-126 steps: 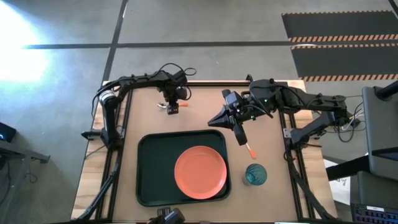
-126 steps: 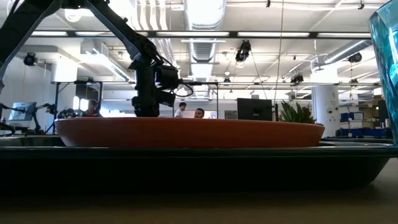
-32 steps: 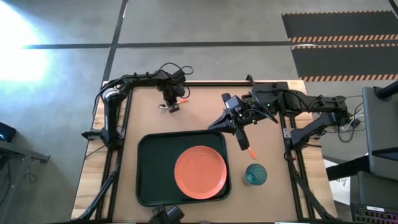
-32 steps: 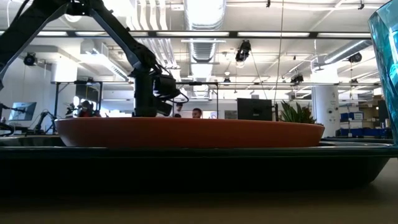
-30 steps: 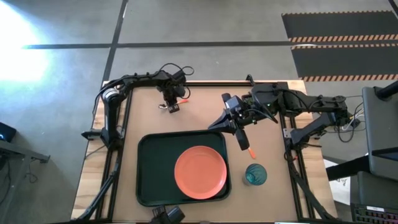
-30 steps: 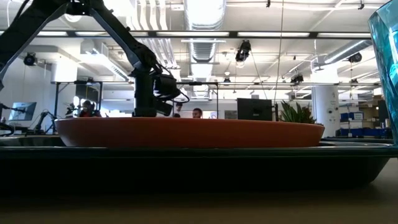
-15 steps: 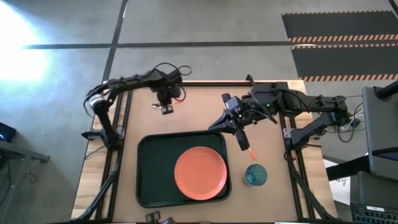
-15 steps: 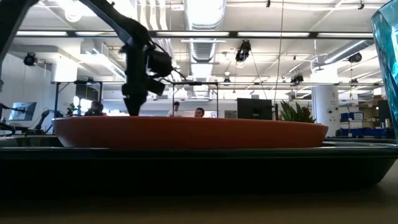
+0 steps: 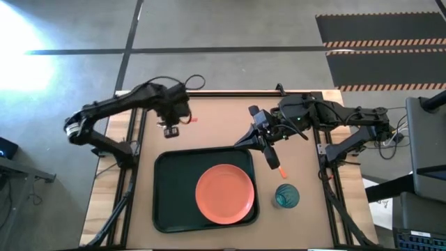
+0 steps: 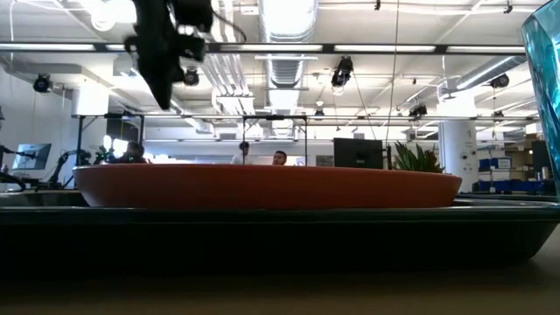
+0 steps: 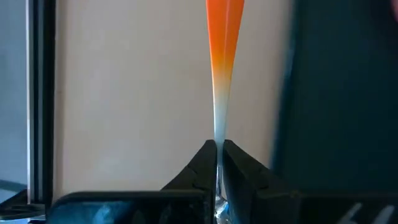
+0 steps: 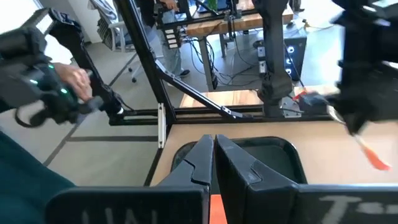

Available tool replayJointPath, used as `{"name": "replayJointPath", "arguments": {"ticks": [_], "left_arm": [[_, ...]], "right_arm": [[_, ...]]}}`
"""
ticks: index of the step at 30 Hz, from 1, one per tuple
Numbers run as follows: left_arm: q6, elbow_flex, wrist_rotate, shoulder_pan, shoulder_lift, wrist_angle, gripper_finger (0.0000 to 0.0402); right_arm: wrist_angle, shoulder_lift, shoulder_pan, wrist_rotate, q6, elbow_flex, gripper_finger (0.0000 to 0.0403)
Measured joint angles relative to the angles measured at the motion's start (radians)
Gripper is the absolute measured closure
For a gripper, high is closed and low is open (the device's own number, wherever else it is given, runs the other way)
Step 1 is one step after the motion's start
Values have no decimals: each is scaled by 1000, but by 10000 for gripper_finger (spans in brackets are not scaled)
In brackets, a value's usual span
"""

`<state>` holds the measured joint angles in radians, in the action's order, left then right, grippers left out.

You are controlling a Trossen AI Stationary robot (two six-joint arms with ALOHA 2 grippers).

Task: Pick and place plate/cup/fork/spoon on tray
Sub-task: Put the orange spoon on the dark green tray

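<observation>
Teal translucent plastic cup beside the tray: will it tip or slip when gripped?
Probably light: the small translucent teal plastic cup looks thin-walled, so a hard squeeze may flex it. Standing upright on the wooden table, it could tip or slide if nudged sideways.

Grey concrete floor (image 9: 230,28), striped hazard mat (image 9: 380,42), bright ceiling lights (image 10: 282,17).

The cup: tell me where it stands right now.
In the high view the cup stands on the bare table just off the tray's right rim, past the plate and below the right pincer.
</observation>
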<state>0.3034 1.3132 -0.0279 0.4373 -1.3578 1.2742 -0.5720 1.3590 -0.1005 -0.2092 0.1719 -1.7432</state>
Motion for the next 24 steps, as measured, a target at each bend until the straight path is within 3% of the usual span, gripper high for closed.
{"name": "replayJointPath", "arguments": {"ticks": [4,11,17,24], "left_arm": [[-51,0,3,-138,89,78,402],[-274,-3,-20,-430,174,132,401],[-399,-15,-68,-670,134,145,401],[-346,-75,-74,-886,21,184,401]], "right_arm": [[0,0,0,-1,-7,0,394],[0,0,0,-1,-16,0,394],[10,0,0,0,-16,0,394],[47,0,0,0,-15,0,394]]}}
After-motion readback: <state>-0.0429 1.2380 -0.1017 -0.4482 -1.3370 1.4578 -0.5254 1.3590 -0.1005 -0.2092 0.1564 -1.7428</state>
